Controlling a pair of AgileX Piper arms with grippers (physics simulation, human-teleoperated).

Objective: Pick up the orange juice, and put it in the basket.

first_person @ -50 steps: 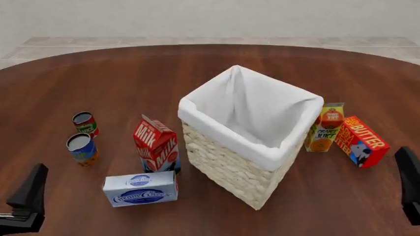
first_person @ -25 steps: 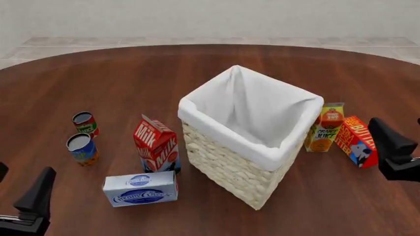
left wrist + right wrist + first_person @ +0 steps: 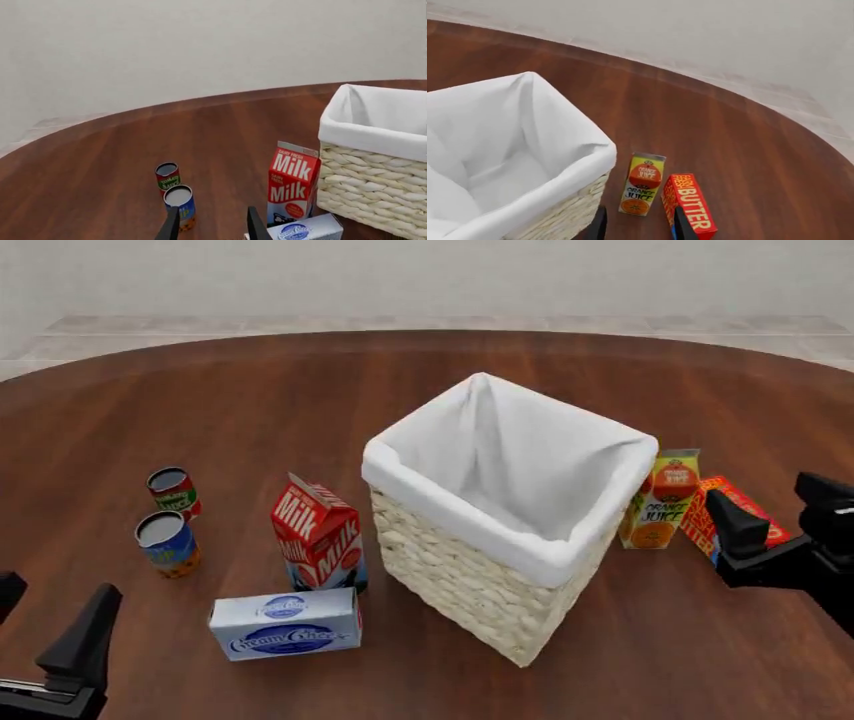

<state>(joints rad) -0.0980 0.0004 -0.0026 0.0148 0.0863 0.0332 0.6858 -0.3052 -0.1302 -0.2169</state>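
Observation:
The orange juice (image 3: 661, 500) is a slim yellow-green carton with an orange-red label. It stands upright on the table just right of the basket (image 3: 454, 585), a big wicker box with a white liner. The right wrist view shows the orange juice (image 3: 642, 185) between the basket (image 3: 584, 165) and a butter box. My right gripper (image 3: 763, 494) hovers open, right of the carton and over the butter box, holding nothing. Its fingers (image 3: 681, 224) are spread wide in the right wrist view. My left gripper (image 3: 51, 605) is open at the near left, far from the carton.
A red "BUTTER" box (image 3: 751, 503) lies right beside the juice, partly hidden by my right gripper. Left of the basket are a Milk carton (image 3: 318, 535), a cream cheese box (image 3: 286, 624) and two cans (image 3: 174, 492) (image 3: 167, 542).
My right gripper has come up from the near right edge and moved left, now over the butter box. The left gripper shifted slightly. No object has moved.

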